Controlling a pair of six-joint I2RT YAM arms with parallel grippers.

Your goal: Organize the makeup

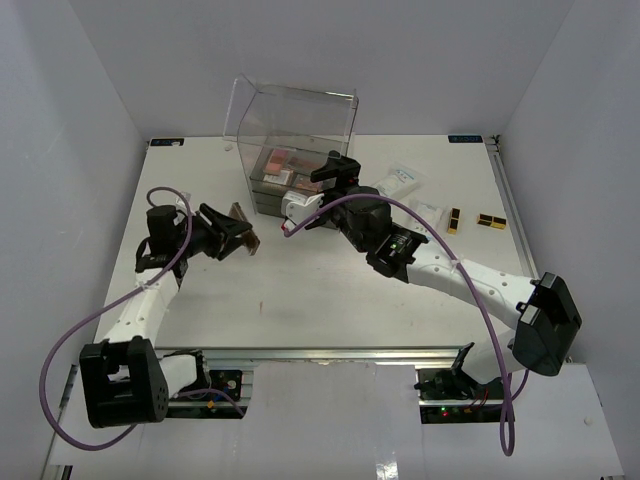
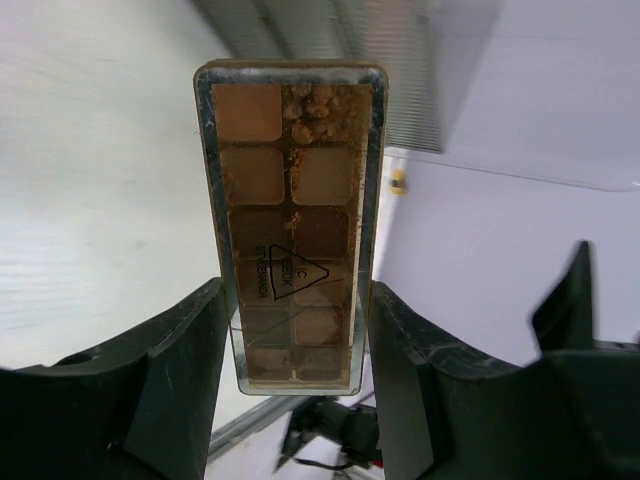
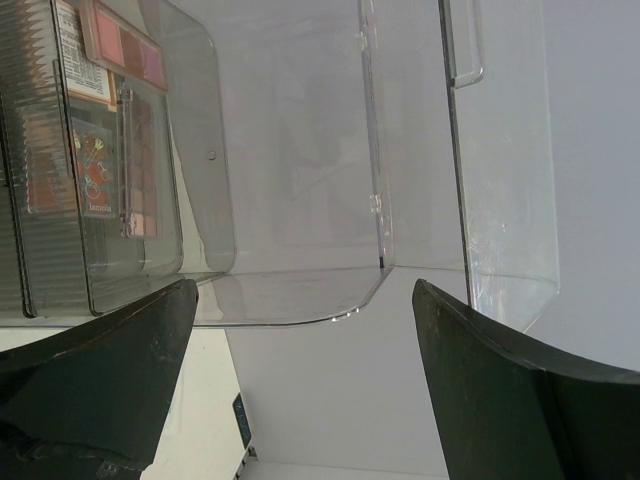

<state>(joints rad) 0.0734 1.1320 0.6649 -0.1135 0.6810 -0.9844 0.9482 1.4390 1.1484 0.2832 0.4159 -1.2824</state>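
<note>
My left gripper (image 1: 238, 237) is shut on a long brown eyeshadow palette (image 1: 243, 222), lifted off the table at the left. In the left wrist view the palette (image 2: 290, 200) stands between both fingers (image 2: 180, 370), which press its long edges; its clear lid is cracked and one pan is crumbled. Beside the clear box (image 1: 290, 125), my right gripper (image 1: 338, 170) is open and holds nothing. Its wrist view shows the open gripper (image 3: 305, 290) facing the box's raised lid (image 3: 300, 180). Pink and orange palettes (image 3: 115, 50) lie inside the box (image 1: 285, 160).
Two white packets (image 1: 402, 180) (image 1: 428, 212) and two small dark-and-gold palettes (image 1: 453, 220) (image 1: 490, 220) lie on the table (image 1: 320, 290) right of the box. The box has dark drawers (image 1: 262, 195) below. White walls enclose the table.
</note>
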